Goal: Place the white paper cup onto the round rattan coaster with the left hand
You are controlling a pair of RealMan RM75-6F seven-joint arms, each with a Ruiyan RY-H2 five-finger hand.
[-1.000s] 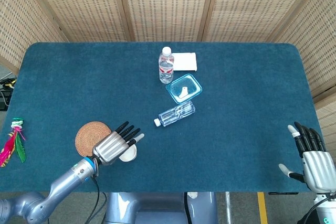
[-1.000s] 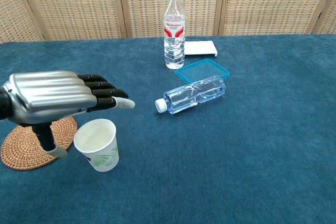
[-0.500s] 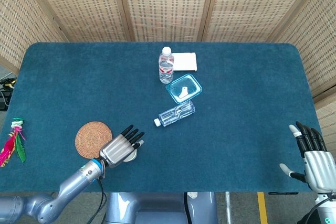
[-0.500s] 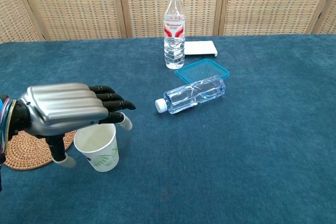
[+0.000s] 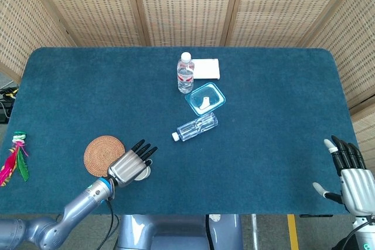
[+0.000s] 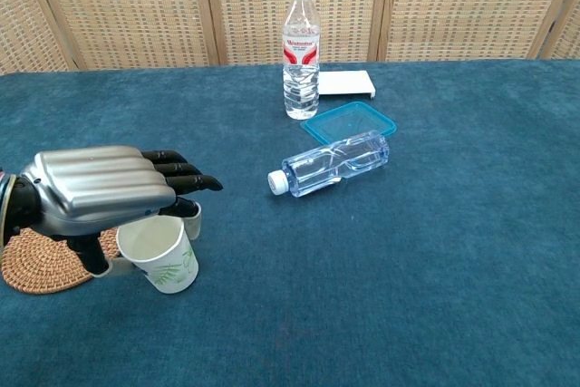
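Note:
The white paper cup [image 6: 159,253] with a green leaf print stands just right of the round rattan coaster [image 6: 41,260], tilted a little to the left. My left hand [image 6: 100,189] reaches over it from the left. The thumb touches the cup's left side, one finger curls behind its right rim, and the other fingers stretch out above. In the head view the left hand [image 5: 130,165] hides most of the cup [image 5: 143,173], beside the coaster [image 5: 104,155]. My right hand [image 5: 350,178] hangs past the table's near right edge, fingers spread, holding nothing.
An upright water bottle [image 5: 185,73] and a white box [image 5: 206,68] stand at the back. A blue lidded container [image 5: 205,98] and a lying clear bottle [image 5: 197,126] are mid-table. A feather toy [image 5: 16,159] lies at the left edge.
My left hand has dropped and drawn in around the cup, thumb and one finger closing on its sides. The cup has shifted slightly left and tilted. The right hand stays put.

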